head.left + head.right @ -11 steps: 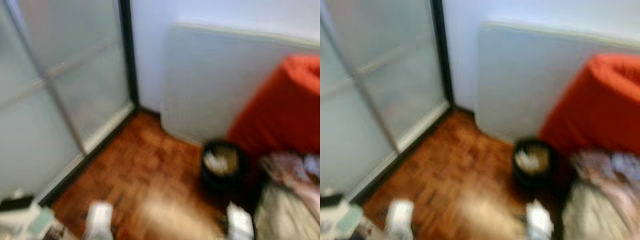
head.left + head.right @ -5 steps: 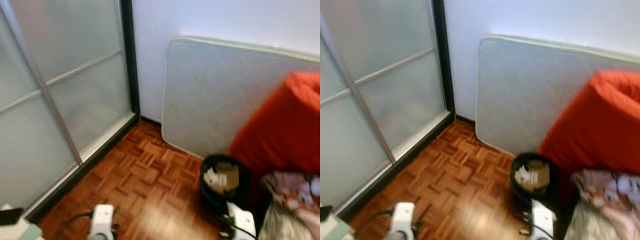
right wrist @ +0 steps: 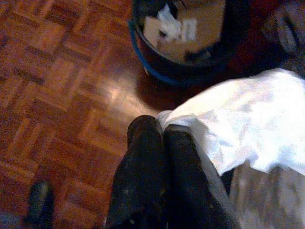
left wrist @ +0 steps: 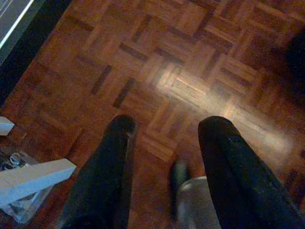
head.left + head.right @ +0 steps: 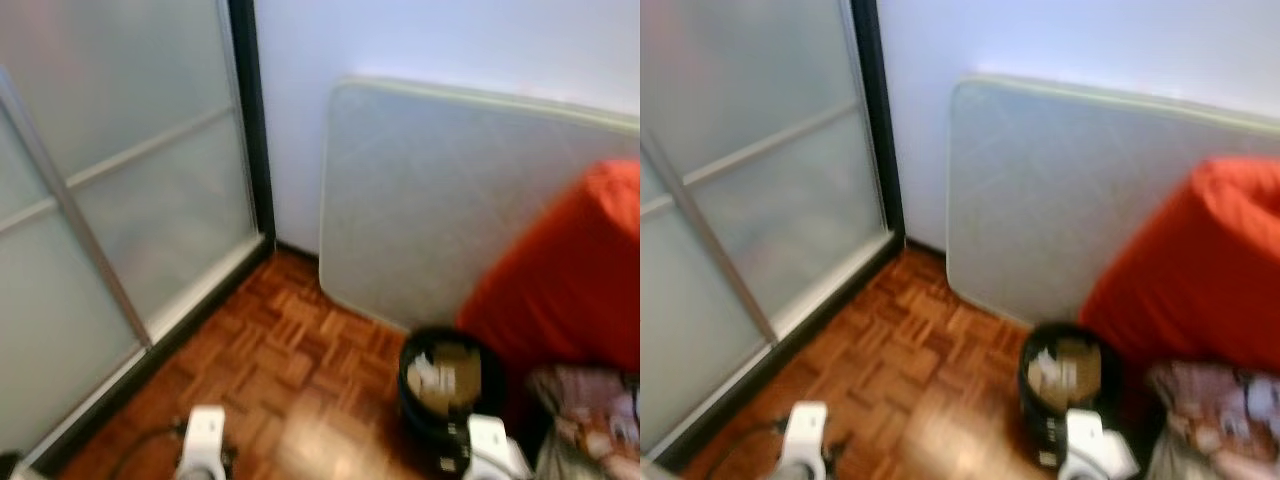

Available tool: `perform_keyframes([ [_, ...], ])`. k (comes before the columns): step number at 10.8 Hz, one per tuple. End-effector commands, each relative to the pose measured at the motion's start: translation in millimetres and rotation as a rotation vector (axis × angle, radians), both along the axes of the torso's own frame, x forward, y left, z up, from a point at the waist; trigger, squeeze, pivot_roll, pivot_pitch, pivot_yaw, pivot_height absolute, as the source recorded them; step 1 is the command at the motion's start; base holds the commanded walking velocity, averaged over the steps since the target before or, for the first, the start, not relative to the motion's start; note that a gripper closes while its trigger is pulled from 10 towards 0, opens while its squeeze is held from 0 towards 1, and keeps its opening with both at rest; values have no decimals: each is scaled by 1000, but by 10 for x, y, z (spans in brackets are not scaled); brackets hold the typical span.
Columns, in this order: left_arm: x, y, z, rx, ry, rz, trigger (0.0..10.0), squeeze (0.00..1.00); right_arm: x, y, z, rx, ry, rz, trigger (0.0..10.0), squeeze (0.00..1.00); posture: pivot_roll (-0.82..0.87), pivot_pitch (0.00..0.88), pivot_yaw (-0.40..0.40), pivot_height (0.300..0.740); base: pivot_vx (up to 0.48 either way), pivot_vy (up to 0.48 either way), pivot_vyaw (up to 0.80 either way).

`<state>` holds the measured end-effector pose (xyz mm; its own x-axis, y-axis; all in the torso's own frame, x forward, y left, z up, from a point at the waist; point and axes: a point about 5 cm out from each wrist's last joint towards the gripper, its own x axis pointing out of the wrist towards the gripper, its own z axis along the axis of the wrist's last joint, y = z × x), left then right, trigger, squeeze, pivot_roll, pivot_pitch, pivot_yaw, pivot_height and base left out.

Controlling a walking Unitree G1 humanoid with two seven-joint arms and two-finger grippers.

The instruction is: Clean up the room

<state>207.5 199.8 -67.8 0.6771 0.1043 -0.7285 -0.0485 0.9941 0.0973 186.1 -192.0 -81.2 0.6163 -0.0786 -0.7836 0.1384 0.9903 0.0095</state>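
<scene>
The right gripper (image 3: 159, 131) has its two long black fingers pressed together on a corner of a crumpled white sheet of paper or thin plastic (image 3: 248, 124), which bunches out beside the fingers and hangs loose. It hovers over the dark parquet floor (image 3: 62, 81), close to the round black waste bin (image 3: 183, 57) with a blue rim, already holding scraps of cardboard and paper. From the head cameras the bin (image 5: 440, 375) stands on the floor at the foot of a pale grey quilted mattress (image 5: 450, 200) leaning on the white wall, right beside a big orange-red cushion (image 5: 570, 280). Frosted sliding doors with a black frame (image 5: 130, 180) close off the room's left side.

The left gripper (image 4: 164, 129) hangs with its fingers spread apart above bare parquet, holding nothing.

The white sheet looks very light and limp, so it should crumple rather than resist; it may drift or snag on the bin's rim when let go. The pinch at its gathered corner seems sound, though most of the sheet dangles free. I'd judge it wants carrying right over the bin's mouth before release.
</scene>
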Motion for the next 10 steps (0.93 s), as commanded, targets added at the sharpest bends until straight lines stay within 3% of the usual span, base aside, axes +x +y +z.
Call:
perform_keyframes([
  [1,-15,53,-1,11,9,4,10000,0,48,75,15,19,-16,6,10000,0,167,7,-33,740,326,0,0],
  [6,-6,57,5,9,3,12,10000,0,39,62,10,29,-10,-18,10000,0,171,17,-36,740,329,0,0],
  [10,-5,71,8,10,2,17,10000,0,38,85,4,40,1,-13,10000,0,175,18,-34,740,330,0,-794],
])
